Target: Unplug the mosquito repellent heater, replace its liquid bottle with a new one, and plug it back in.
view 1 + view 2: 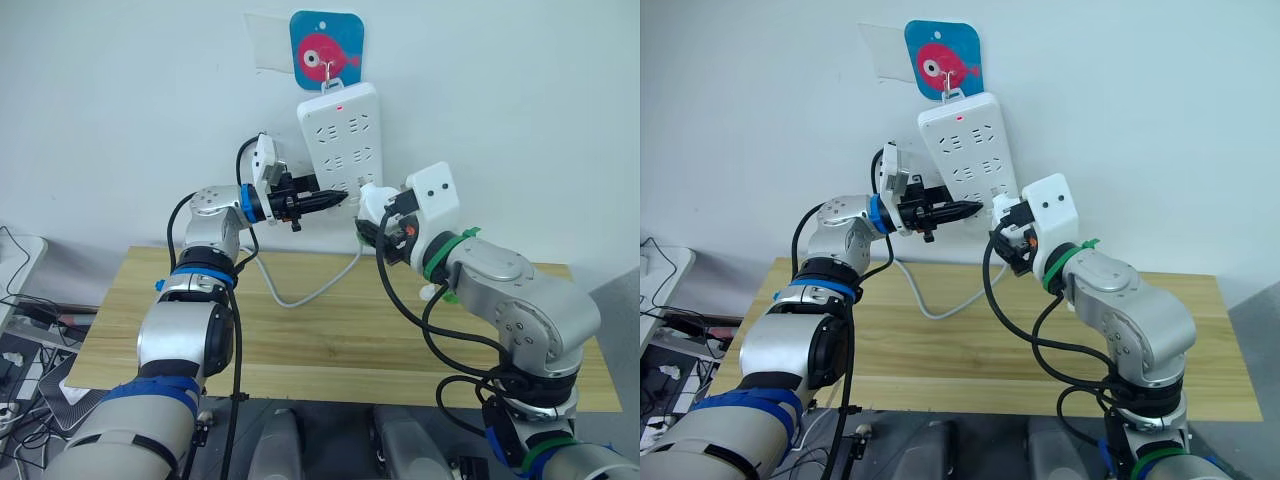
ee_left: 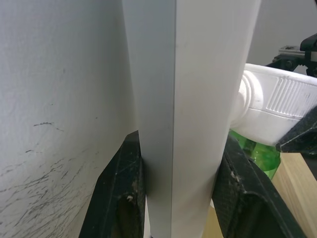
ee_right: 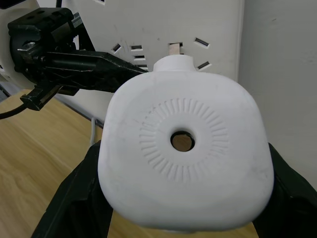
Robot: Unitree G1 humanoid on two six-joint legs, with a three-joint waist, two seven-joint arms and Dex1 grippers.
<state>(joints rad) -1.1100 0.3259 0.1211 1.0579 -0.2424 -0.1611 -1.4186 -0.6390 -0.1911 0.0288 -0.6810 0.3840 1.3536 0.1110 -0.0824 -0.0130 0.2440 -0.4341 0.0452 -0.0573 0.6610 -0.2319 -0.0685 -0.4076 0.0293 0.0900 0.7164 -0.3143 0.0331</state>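
White strip: power strip (image 1: pixel 340 135) hangs on the wall at upper centre of the left eye view, under a blue fish hook (image 1: pixel 326 48); its cable (image 1: pixel 300 295) loops down over the wooden table (image 1: pixel 330 330).
Left eye, left gripper (image 1: pixel 335 199): at frame centre, forearm raised and level, fingers reaching sideways to the strip's lower left edge.
Left eye, right gripper (image 1: pixel 375 222): right of centre, wrist bent up toward the wall, holding the heater (image 1: pixel 375 203) at the strip's lower right corner.
Right eye: same layout; the heater looks touching or just off the strip face, I cannot tell which.
Left wrist: jaws set narrowly apart and clamped on the strip's two faces, one finger (image 2: pixel 121 193) between strip and wall. Heater sits at right of frame with the green bottle (image 2: pixel 260 156) under it.
Right wrist: black fingers (image 3: pixel 74 198) closed on the heater's sides, vent hole facing the camera, a prong tip showing above it near a row of slots.
Step, as I judge it: either seating or drawing the plug; which bottle is fitted I cannot tell.
Risk: prongs off the slots would jam or push the hanging strip aside.
Risk: if the left grip slips, the strip would swing on its hook.
Risk: a tilted push could loosen the bottle.
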